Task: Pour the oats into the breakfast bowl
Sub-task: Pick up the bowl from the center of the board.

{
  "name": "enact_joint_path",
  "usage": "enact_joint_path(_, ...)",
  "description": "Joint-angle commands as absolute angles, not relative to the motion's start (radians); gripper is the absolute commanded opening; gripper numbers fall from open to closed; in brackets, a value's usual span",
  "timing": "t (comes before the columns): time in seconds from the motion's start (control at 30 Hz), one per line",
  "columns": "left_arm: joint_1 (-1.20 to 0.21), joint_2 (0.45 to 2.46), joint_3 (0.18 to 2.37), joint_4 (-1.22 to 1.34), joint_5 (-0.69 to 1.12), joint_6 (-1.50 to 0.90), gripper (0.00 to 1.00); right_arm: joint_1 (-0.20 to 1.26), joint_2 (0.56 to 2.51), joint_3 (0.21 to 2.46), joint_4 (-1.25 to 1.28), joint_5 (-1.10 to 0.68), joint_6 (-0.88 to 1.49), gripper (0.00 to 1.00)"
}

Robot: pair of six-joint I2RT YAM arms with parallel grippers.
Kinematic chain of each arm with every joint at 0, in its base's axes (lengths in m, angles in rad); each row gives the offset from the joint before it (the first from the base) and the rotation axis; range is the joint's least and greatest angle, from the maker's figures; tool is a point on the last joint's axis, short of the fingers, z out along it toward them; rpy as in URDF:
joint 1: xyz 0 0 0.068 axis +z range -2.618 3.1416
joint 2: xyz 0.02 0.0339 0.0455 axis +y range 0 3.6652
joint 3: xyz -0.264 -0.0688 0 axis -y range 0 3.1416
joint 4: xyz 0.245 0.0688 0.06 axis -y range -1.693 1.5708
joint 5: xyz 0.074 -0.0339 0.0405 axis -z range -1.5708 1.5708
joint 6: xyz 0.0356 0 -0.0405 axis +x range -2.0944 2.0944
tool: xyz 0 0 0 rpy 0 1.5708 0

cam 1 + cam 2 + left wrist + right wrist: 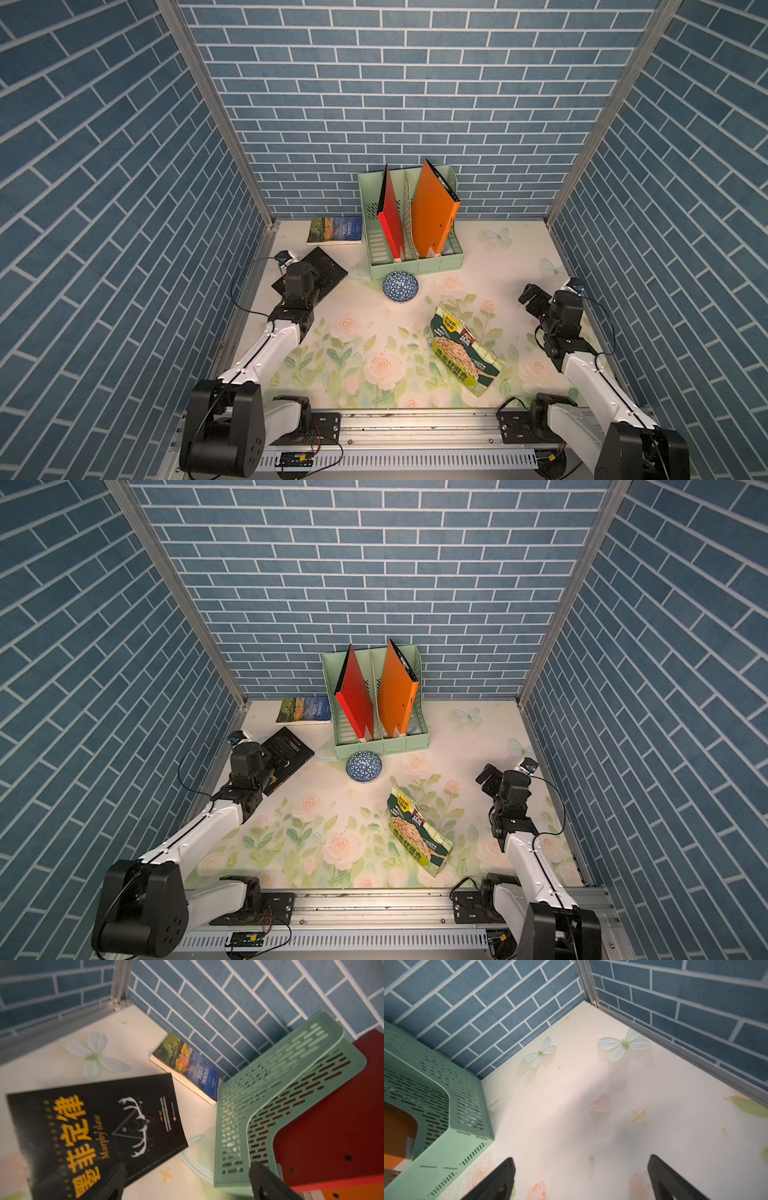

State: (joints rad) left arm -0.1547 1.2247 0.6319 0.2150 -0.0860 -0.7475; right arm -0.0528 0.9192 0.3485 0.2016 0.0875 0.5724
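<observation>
Blue brick-pattern walls box in a floral tabletop (361, 320). Landmark = mint file rack (415, 268) at the back wall, w/ a red folder (391, 220) and an orange folder (434, 208) standing in it.

Breakfast bowl (400, 286) sits just in front of the rack's front edge, near its middle. The patterned inside shows in both top views, no foot ring on top, so prob. mouth-up; can't be sure.

Oats pouch (465, 349) lies further out from the rack, off its right end, apart from the bowl, printed face up. No loose oats visible. Its long axis runs away from the rack toward the front rail, slanting right.

R gripper (581, 1158) hangs right of the rack's front corner over bare mat, jaws wide, nothing between them. L gripper (188, 1164) is left of the rack, also wide and empty, over a black book (93, 1126). A 2nd book (187, 1068) lies by the wall beside the rack.

Key relation: the pouch is to the R gripper's left and further from the rack, clearly nearer the R arm than the L.

Judgement: pour not begun. The R arm prob. takes the pouch across its short width.
</observation>
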Motion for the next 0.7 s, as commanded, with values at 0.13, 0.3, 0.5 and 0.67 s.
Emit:
enact_joint_path(0.13, -0.414, 1.437, 0.773, 0.110, -0.172, -0.925, 0.92, -0.051, 0.812, 0.317, 0.173, 0.020, 0.590, 1.00)
enact_joint_path(0.3, -0.493, 1.598, 0.856, 0.089, -0.190, -0.955, 0.87, -0.048, 0.816, 0.355, 0.061, 0.010, 0.600, 0.99)
enact_joint_path(0.5, -0.529, 1.703, 0.911, 0.086, -0.172, -0.979, 0.69, -0.044, 0.841, 0.382, 0.002, 0.009, 0.588, 0.99)
enact_joint_path(0.67, -0.560, 1.746, 0.920, 0.090, -0.128, -0.991, 0.57, -0.043, 0.861, 0.387, 0.012, -0.002, 0.574, 0.99)
